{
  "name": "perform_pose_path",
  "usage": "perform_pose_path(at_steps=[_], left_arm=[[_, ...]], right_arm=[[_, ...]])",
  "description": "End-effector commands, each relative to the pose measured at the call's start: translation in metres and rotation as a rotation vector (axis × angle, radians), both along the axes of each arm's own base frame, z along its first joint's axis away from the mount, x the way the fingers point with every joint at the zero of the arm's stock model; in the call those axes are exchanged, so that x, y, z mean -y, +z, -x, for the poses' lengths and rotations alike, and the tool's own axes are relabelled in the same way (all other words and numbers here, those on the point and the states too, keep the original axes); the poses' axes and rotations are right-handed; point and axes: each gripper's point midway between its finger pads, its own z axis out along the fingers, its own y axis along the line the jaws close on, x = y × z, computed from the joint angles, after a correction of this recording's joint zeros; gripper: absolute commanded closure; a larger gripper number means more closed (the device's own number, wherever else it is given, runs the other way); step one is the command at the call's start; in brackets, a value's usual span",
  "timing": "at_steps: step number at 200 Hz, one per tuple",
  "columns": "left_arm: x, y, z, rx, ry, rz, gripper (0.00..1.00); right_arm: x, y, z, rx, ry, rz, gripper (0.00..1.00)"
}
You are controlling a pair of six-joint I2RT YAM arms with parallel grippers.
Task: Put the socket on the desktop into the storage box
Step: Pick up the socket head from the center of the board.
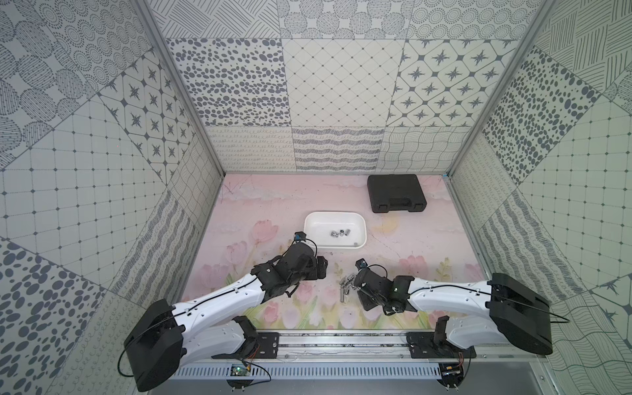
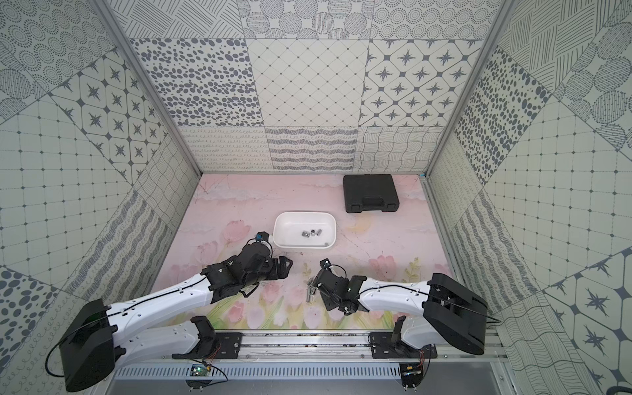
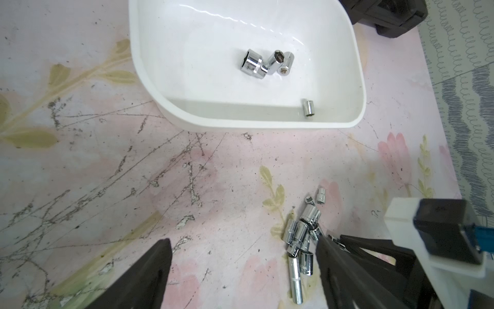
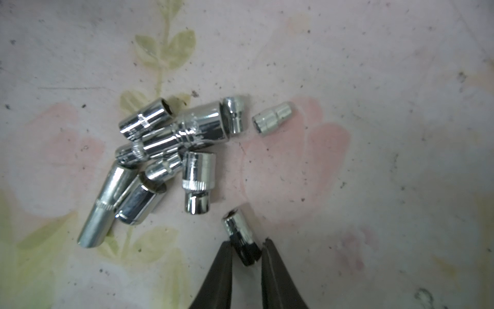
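Chromed and clear of the pile [image 4: 181, 133], one socket [image 4: 238, 227] is pinched by the right gripper [image 4: 247, 248], likely as the easiest pick; the left gripper [image 3: 243, 240] is spread.

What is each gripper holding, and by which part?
The right gripper pinches one small socket by the end away from its open mouth; the left gripper holds nothing.

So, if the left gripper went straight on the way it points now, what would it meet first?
Probably the near wall of the white box. The left gripper is open, with only bare mat before it; the loose sockets lie off to one side. Depth is unclear.
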Motion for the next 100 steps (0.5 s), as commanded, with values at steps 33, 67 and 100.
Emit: perform_pose_path(at_steps=[33,67,100], left_arm=[[-0.0029,0.0011,-0.0004,0.009,0.006,-0.008,0.11],[-0.0039,0.0035,-0.0002,0.019,0.008,-0.007,0.11],[-0.0066,0.005,-0.0009,0.028,0.019,-0.009,0.11]], right_arm=[[0.0017,-0.0051,0.0007,-0.011,-0.005,0.027,0.69],[0.0005,-0.0058,-0.0004,-0.009,-0.001,0.034,0.69],[-0.0012,-0.0119,0.0004,-0.027,0.008,0.057,0.75]])
